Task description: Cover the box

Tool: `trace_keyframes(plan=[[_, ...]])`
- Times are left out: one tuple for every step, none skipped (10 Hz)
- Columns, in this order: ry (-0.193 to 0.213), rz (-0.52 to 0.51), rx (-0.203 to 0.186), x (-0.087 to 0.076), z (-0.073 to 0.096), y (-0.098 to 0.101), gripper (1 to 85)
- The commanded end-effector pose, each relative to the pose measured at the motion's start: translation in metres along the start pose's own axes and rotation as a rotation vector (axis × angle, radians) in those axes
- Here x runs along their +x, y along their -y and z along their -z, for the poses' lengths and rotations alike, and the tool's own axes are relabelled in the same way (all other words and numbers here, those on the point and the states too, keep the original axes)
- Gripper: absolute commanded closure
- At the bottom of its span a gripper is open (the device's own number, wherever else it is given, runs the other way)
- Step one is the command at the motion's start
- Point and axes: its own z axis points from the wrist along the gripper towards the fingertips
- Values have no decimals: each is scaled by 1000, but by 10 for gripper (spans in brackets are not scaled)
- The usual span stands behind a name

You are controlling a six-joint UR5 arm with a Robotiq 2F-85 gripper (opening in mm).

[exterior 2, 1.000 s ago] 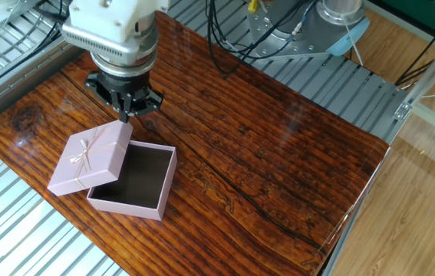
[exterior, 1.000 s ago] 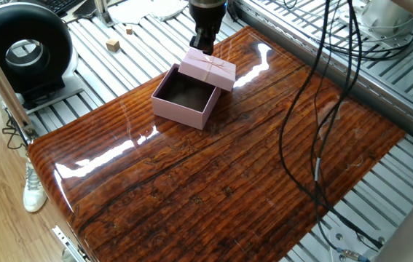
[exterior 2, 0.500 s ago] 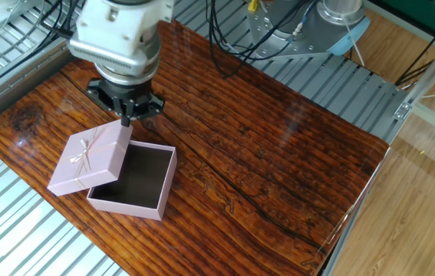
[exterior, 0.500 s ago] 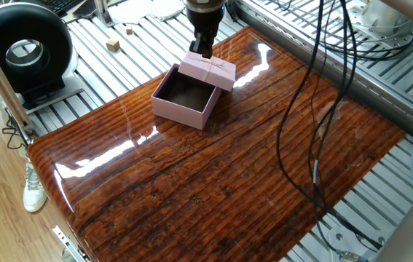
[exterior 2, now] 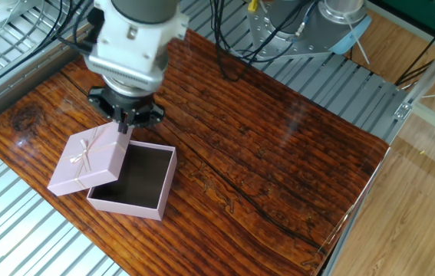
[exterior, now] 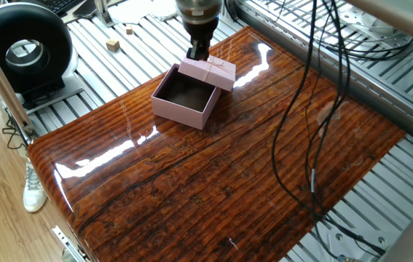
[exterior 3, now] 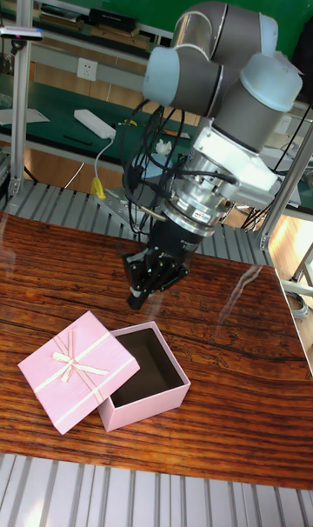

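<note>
On table (exterior: 264,167), box (exterior: 184,97) open, lid (exterior: 209,70) askew

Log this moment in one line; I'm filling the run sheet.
gripper: above lid edge, empty | lid: leaning on box | box: uncovered

No readable text, label, brand, number or sign shows in any of the three views.
</note>
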Motion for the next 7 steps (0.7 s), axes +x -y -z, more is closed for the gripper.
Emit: trace_keyframes(plan=[[67, -3, -17, -30, -6, -6, 577], [89, -20, -26, -41, -4, -7, 563], [105, -62, -14, -52, -2, -4, 560], [112, -119, 33, -62, 0, 5, 567], [104, -149, 45, -65, -2, 5, 570], [97, -151, 47, -64, -5, 5, 570], [92, -163, 25, -64, -6, 2, 567]])
